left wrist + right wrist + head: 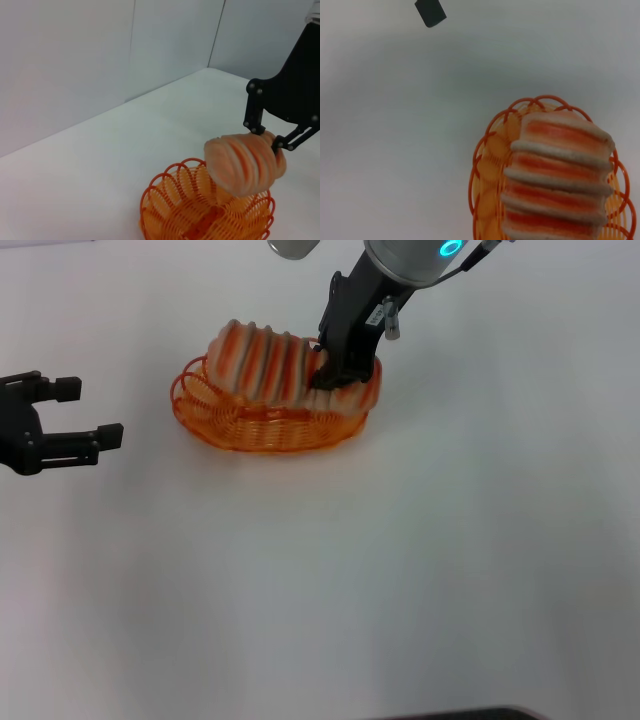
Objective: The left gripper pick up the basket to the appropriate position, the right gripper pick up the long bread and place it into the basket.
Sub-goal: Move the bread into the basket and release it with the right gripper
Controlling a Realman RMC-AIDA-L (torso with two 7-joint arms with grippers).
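The orange wire basket (262, 432) stands on the white table at the back centre. My right gripper (330, 375) is shut on the right end of the long bread (262, 362), a tan loaf with orange stripes. It holds the loaf tilted over the basket, with the left end above the rim. The left wrist view shows the bread (245, 162) just above the basket (200, 220), with the right gripper (270, 136) on it. The right wrist view shows the bread (560, 175) over the basket (490, 170). My left gripper (90, 412) is open and empty, to the left of the basket and apart from it.
The white table (400, 570) stretches to the front and right of the basket. A pale wall (100, 60) stands behind the table in the left wrist view. One left fingertip (430, 12) shows far off in the right wrist view.
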